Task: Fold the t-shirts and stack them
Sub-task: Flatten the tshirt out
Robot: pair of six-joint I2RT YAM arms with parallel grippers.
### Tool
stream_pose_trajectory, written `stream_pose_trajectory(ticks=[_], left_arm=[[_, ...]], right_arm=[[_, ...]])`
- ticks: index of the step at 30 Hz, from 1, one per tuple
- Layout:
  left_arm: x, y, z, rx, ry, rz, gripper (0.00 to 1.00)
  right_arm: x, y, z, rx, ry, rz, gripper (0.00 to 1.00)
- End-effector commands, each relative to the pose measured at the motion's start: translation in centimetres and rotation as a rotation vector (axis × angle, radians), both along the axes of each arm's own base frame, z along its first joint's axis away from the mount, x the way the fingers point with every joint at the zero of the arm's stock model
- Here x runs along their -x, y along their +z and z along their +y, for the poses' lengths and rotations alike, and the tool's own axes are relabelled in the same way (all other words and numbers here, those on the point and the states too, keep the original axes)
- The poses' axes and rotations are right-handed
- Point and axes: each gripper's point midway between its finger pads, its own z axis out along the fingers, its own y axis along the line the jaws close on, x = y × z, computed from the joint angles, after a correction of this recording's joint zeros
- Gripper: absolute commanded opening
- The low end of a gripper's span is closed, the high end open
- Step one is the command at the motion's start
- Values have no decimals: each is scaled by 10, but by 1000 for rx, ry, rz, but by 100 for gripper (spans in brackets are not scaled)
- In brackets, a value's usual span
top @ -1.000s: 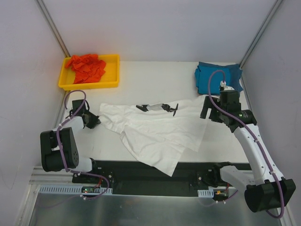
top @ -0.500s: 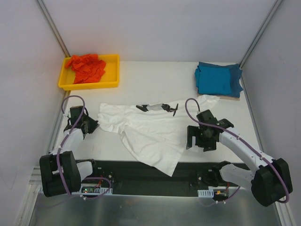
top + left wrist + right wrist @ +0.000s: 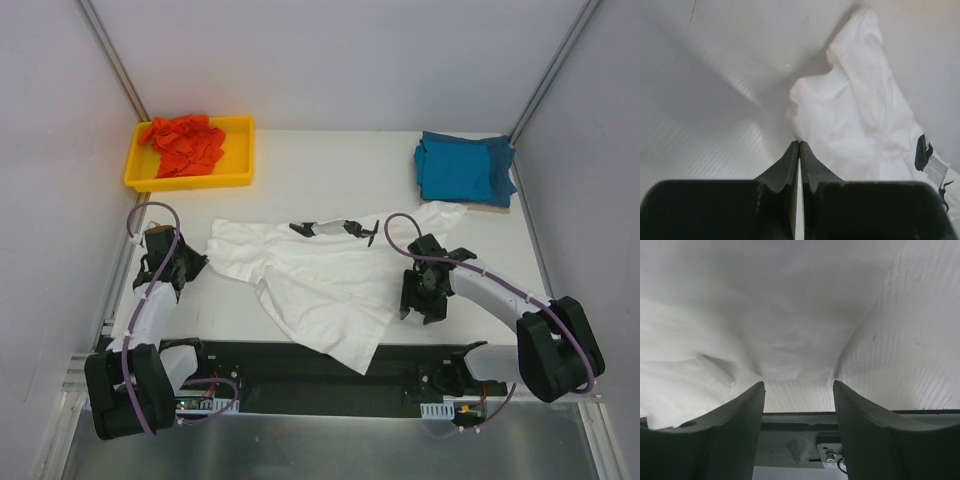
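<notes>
The white t-shirt (image 3: 330,270) with small black marks lies spread and crumpled mid-table. My left gripper (image 3: 190,265) is at its left corner. In the left wrist view the gripper (image 3: 799,143) is shut, its tips pinching the cloth's edge (image 3: 860,115). My right gripper (image 3: 420,300) is open and low at the shirt's right front edge. In the right wrist view the gripper (image 3: 799,385) has the cloth's hem (image 3: 790,355) just ahead, between the fingers. The teal-blue t-shirt (image 3: 463,167) lies folded at the back right. The orange-red t-shirt (image 3: 182,142) is bunched in the tray.
The shallow yellow tray (image 3: 238,150) stands at the back left. A black mounting rail (image 3: 300,370) runs along the table's near edge, and the white shirt's lowest corner hangs over it. Grey walls close in both sides.
My right arm has swung from beside the teal-blue shirt down and forward to the white shirt's right front edge. My left arm has risen slightly, staying at the shirt's left corner.
</notes>
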Motion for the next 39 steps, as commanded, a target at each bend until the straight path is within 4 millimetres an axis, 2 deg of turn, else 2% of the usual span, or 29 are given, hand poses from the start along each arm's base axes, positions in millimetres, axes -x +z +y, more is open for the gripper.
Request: stream_pose_trajectory(ticks=[1,7,10,13,15,16,18,19,21,22,24,25,27,28,30,31,32,33,34,36,37,38,39], left_arm=[[2,8,6,-53,-7,-42,0],[2,15,5,-54,-13,-67,0],[0,20,0,-35,-33,-84,0],[-8,37,-6,-14,-66,-127,0],[-16,55,-8,2,-67,-172,0],[-19,62,-9,7,-70,-190,0],[-28,85,-9,7,-75,-245,0],[-33,101,-9,6,-79,-282,0],[-38,119,-14,22,-101,-321,0],[-42,135,-15,19,-113,-359,0],[-44,153,-20,31,-132,-399,0],[-46,171,-20,26,-138,-441,0],[-48,191,-21,18,-141,-488,0],[-47,213,-21,1,-144,-540,0],[-45,239,-20,-23,-148,-602,0],[-42,266,-21,-41,-150,-663,0],[-39,282,-21,-56,-154,-699,0],[-36,297,-22,-66,-161,-734,0],[-28,328,-24,-93,-168,-805,0],[-18,358,-28,-120,-186,-875,0],[-5,386,-30,-149,-195,-942,0],[1,398,-31,-162,-198,-971,0],[8,412,-33,-175,-197,-1006,0]], right_arm=[[-10,-7,-4,44,-22,-25,58],[-21,-19,-3,71,-26,-25,30],[-31,-19,-3,83,-22,-57,24],[-49,-8,-7,119,-10,-118,11],[-63,6,-9,136,-6,-193,8],[-76,19,-8,140,7,-245,3],[-91,41,-17,182,2,-344,1],[-105,63,-19,193,9,-430,1],[-117,86,-23,209,9,-516,1],[-125,107,-28,224,-8,-593,1],[-136,131,-31,237,-2,-686,1],[-139,148,-37,249,-18,-750,1],[-148,180,-41,256,-46,-856,1],[-149,199,-49,275,-81,-913,1],[-151,231,-57,296,-111,-990,1],[-148,249,-66,314,-141,-1038,1],[-148,263,-69,319,-153,-1074,1],[-147,288,-73,325,-153,-1128,1],[-141,306,-80,327,-171,-1177,1],[-133,348,-88,314,-204,-1272,1],[-123,367,-96,313,-244,-1316,1],[-118,379,-99,303,-254,-1344,1],[-109,403,-104,275,-282,-1399,1]])
